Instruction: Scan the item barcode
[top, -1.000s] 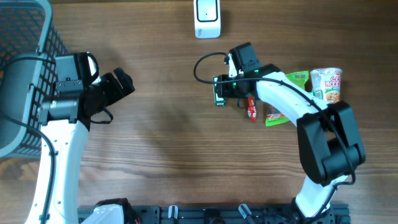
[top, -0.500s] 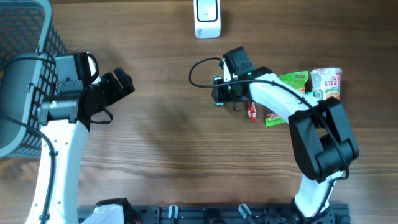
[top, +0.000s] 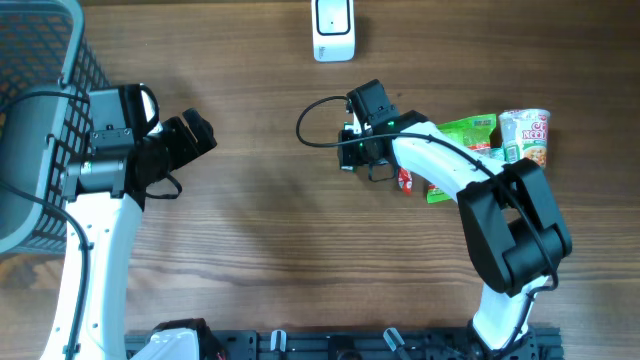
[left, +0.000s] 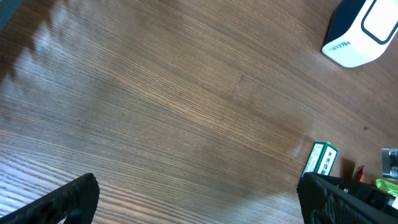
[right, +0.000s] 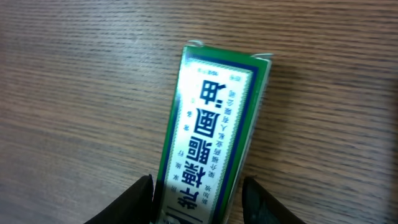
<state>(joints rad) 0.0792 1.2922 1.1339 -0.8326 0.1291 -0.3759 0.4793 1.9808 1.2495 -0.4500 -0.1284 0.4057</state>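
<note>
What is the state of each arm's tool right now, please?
Left tool: open, holding nothing.
Right tool: part open around the green box.

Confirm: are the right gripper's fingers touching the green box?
Not touching yet. The right wrist view shows both fingers of the right gripper on either side of the green box, not yet pressed against it.

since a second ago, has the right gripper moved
Yes: the right gripper has shifted left, away from the noodle cup.
</note>
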